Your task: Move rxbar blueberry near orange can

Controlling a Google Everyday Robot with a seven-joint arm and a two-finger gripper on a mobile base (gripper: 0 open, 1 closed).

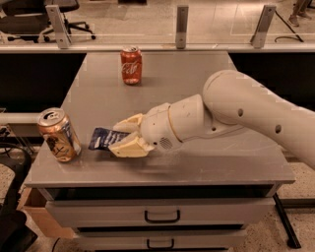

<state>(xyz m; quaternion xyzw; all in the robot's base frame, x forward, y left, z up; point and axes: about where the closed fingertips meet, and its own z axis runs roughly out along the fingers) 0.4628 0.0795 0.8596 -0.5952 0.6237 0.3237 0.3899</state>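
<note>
Drawers (162, 215): two grey fronts with dark handles, under the table's near edge.
Table (206, 165): grey flat top; both cans stand on it.
Orange can (59, 134): near the front left corner, upright with a slight lean. It is coppery orange with a silver top, a dark graphic low on its side and a pale band. No lettering can be read.
Snack bar (102, 138): dark blue wrapper with white markings, too soft to read. It lies flat just right of the orange can, close but apart from it. Its left end sticks out free and its right end sits between the fingers.
Gripper (118, 136): low over the table's front left part, pointing left toward the orange can.
Fingers (129, 148): cream-coloured, one behind the bar and one in front, opening around the wrapper's right end.
Arm (236, 110): white and thick, coming in from the right edge, bent at a rounded joint and sloping down to the wrist.
Red can (131, 65): upright near the far edge, well apart from the rest, with white script, probably Coca-Cola.
Posts (182, 25): grey uprights along a rail behind the table.
Chair (29, 10): dark office chair, far left.
</note>
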